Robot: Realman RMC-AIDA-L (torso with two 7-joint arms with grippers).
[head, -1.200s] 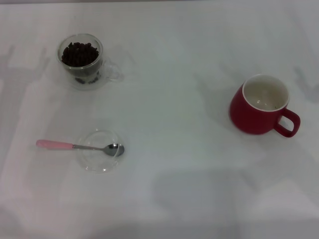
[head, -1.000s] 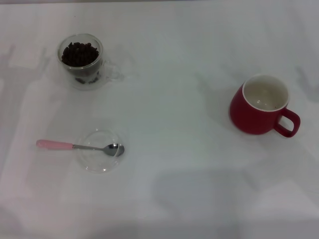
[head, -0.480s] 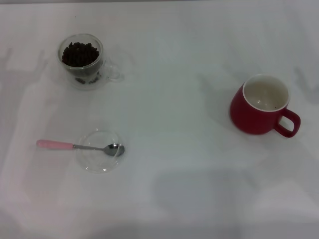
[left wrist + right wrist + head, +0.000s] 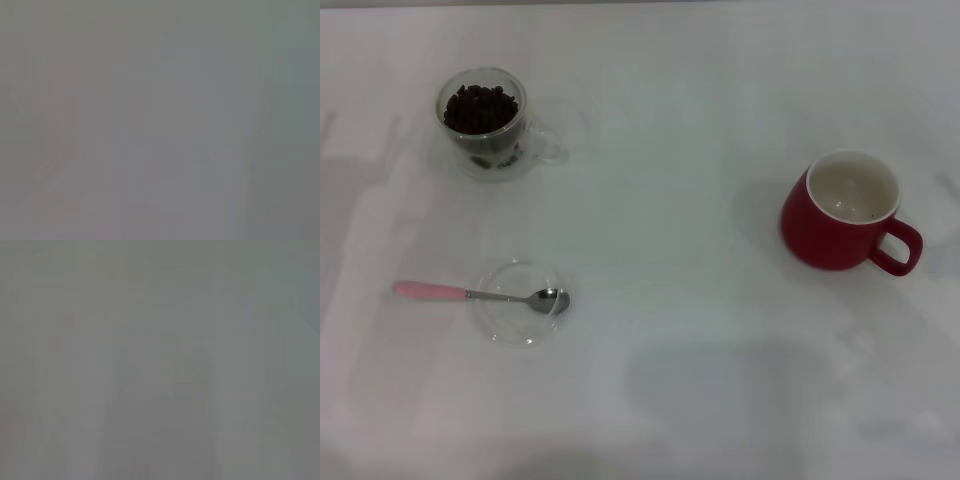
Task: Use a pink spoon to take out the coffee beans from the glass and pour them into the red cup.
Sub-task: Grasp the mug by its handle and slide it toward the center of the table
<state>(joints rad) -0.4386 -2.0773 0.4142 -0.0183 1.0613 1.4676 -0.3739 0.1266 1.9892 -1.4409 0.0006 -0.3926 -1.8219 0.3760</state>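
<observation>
Grey blanks only from both wrist views; left gripper open, right gripper not visible. Pink spoon (image 4: 480, 295): bowl resting in shallow clear dish (image 4: 517, 303). Glass (image 4: 485, 122): full of coffee beans (image 4: 478, 107). Red cup (image 4: 845, 211): well apart, apparently empty. Step: unstarted; next, grasp spoon handle.

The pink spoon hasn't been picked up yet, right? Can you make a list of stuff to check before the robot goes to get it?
1. Pink spoon free to grab: ok. It lies flat, its bowl resting over the clear dish, its pink handle sticking out past the dish toward the robot's left.
2. Coffee beans ready in the glass: ok, the glass is upright and filled.
3. Red cup ready for pouring: ok, upright with its mouth open, far on the robot's right.
4. Table between the glass and the cup: ok, nothing stands there.
5. Left and right claws: left ok, open; right cannot tell, it doesn't show in any view.
</observation>
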